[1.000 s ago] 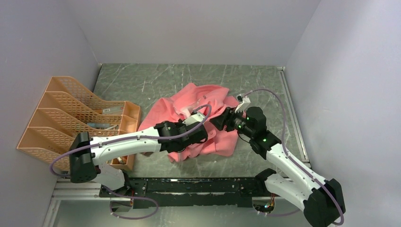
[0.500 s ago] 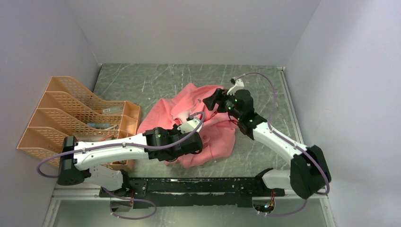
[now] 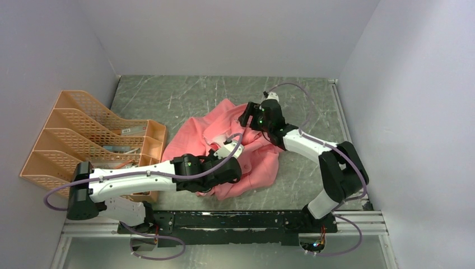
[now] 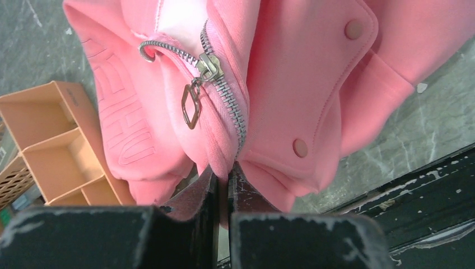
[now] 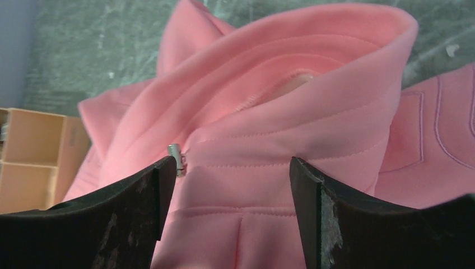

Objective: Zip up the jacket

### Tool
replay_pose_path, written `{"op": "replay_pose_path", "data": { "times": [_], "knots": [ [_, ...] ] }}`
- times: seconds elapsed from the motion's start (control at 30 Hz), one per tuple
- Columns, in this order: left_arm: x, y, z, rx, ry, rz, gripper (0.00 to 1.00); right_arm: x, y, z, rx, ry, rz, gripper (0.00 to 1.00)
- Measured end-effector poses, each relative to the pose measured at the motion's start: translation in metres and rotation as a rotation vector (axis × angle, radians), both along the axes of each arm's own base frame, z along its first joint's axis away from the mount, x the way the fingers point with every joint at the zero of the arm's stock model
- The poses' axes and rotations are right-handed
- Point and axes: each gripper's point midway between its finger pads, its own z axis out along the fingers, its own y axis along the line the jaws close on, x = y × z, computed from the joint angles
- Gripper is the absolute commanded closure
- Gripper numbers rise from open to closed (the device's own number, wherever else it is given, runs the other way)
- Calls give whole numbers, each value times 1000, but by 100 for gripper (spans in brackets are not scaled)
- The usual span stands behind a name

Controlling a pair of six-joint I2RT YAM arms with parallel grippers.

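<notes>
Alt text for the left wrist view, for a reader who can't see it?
The left gripper is shut on the bottom edge of the jacket, at the foot of its zipper. The metal slider, with a diamond-shaped pull, sits partway up; an orange organizer lies at left.
</notes>
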Motion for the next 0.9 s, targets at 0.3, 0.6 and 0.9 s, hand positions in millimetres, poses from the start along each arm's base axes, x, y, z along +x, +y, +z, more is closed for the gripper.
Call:
{"op": "replay_pose_path", "data": {
  "times": [0.3,0.6,0.9],
  "knots": [
    [-1,-19,-28,-96,83,46,92,-20,-24,-65,-84,136,-65,100],
    [47,14,-80,-219,217,261,92,-15,-67,-33,-22,79,-177,100],
    [108,24,-83,-406,252,400,92,-20,-90,74,110,-161,-232,65]
  ]
}}
